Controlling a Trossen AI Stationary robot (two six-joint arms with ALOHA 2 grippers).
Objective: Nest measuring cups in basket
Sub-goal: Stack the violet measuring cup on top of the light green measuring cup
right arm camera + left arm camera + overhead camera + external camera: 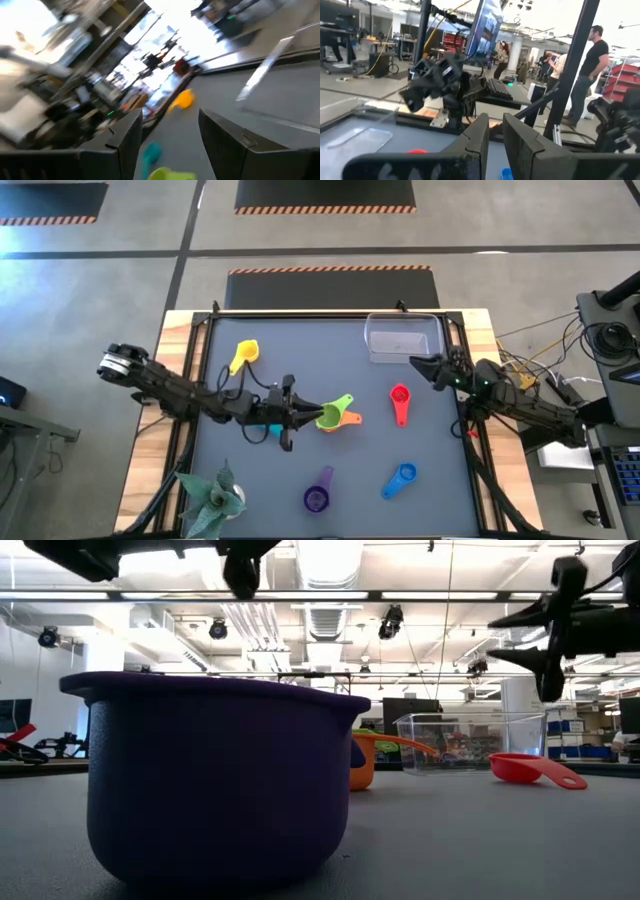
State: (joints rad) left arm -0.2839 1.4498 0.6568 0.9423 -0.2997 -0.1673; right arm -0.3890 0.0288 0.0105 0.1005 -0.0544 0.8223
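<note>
My left gripper [297, 416] hangs raised over the table's middle, just left of the green cup [330, 418]. That cup sits on the orange cup [352, 418]. In the left wrist view a narrow gap shows between its fingers [495, 142], with nothing in it. The teal cup [270, 426] lies partly hidden under this gripper. My right gripper [422, 367] is open and empty, raised near the clear basket [402, 338]. The yellow [244, 356], red [400, 401], blue [400, 478] and purple [317, 496] cups lie apart on the mat.
A folded teal cloth or plant-like thing [210, 495] sits at the near left corner. The black frame rail [205, 340] borders the mat. In the low view the purple cup [215, 780] fills the foreground. People stand in the room beyond the table [587, 75].
</note>
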